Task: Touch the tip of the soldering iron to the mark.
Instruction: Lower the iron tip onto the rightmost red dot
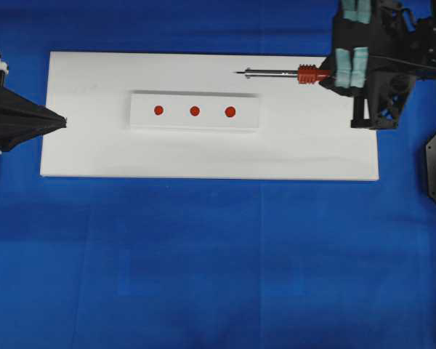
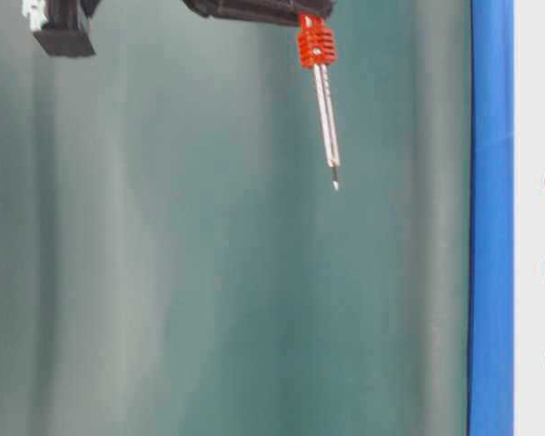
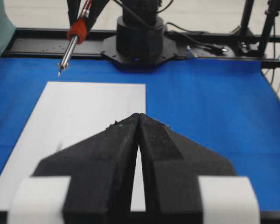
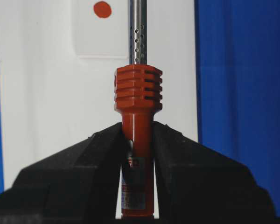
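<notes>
One soldering iron (image 1: 287, 73) clamped in right fingers (image 4: 177, 163), tip (image 1: 239, 72) toward left fingers (image 3: 121, 154), together.

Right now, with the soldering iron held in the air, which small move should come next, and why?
Probably lower the right gripper and bring it toward the red round marks. Its black fingers are shut on the red-orange ribbed soldering iron, and the thin dark metal tip hangs in the air, above the white board's far edge and off to the side of the nearest mark.
</notes>
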`<state>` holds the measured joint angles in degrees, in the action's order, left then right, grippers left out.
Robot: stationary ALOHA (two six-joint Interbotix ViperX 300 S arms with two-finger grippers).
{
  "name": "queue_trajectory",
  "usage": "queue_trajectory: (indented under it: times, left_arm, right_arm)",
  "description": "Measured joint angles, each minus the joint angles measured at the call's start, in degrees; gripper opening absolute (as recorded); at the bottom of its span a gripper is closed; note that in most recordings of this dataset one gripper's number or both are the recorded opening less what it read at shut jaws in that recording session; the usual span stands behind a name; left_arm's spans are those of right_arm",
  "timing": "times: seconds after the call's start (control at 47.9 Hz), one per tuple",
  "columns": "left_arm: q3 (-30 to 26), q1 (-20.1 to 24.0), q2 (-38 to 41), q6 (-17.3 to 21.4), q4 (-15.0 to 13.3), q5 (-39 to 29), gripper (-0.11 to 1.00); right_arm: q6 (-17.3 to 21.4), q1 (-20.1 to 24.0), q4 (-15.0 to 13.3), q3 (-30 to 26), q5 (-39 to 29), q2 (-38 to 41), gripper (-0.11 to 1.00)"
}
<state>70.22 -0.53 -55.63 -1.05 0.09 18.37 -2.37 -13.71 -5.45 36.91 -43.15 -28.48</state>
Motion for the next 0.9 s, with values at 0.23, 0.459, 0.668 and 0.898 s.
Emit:
queue_trajectory:
  times: [0.23,0.459,0.668,0.898]
  left_arm:
    - [0.0,0.0,0.0,0.0,0.0,0.0,0.00]
    - [0.0,0.0,0.0,-0.3,0.0,0.0,0.00]
    - [0.0,0.0,0.0,-0.3,0.0,0.0,0.00]
    - [0.1,0.0,0.0,-0.3,0.0,0.0,0.00]
  right_arm:
    - [0.1,-0.1,0.0,0.2,0.1,0.1,0.06]
    - [0.0,0.0,0.1,0.2,0.1,0.7,0.06]
    - [0.1,0.0,0.0,0.2,0.1,0.7,0.06]
    - [0.0,0.0,0.0,0.2,0.1,0.7,0.06]
